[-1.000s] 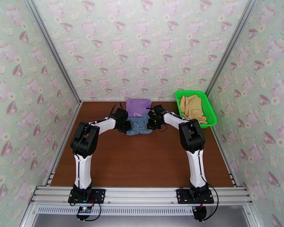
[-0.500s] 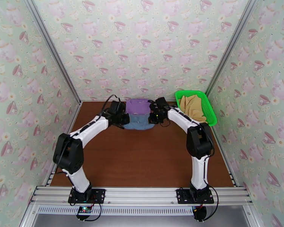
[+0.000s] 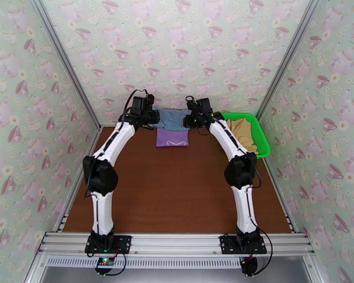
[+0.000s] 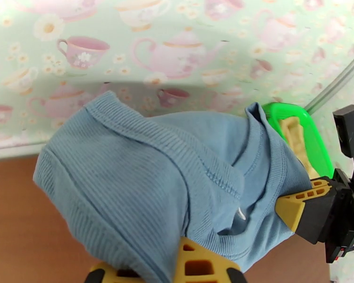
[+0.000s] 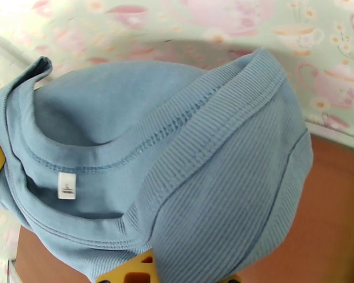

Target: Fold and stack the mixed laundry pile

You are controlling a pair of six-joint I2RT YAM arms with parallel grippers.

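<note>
Brown wooden table (image 3: 177,199) runs away from the two arm bases at your near edge, and both arms reach far across it toward the back. Past the middle, the lilac purple shirt (image 3: 172,137) lies folded flat on the wood. Just beyond it, the blue-grey shirt (image 3: 174,120) is held up off the table, spread between your two grippers. Seen from above, its lower edge overlaps the purple one's far edge, but you cannot tell whether they touch.

Your left gripper (image 3: 153,118) is pinched onto the shirt's left side and your right gripper (image 3: 192,120) onto its right side. In each wrist view the ribbed blue cloth runs between the yellow fingers (image 4: 200,264) and hides one of their tips. The right wrist view shows the neckline with a small white label (image 5: 66,185) facing the camera.

Off to your right, near the far corner, the green basket (image 3: 265,146) sits on the table with the tan-yellow shirt (image 3: 242,132) crumpled inside it. Behind everything stands the teacup-patterned wall (image 3: 177,53).
</note>
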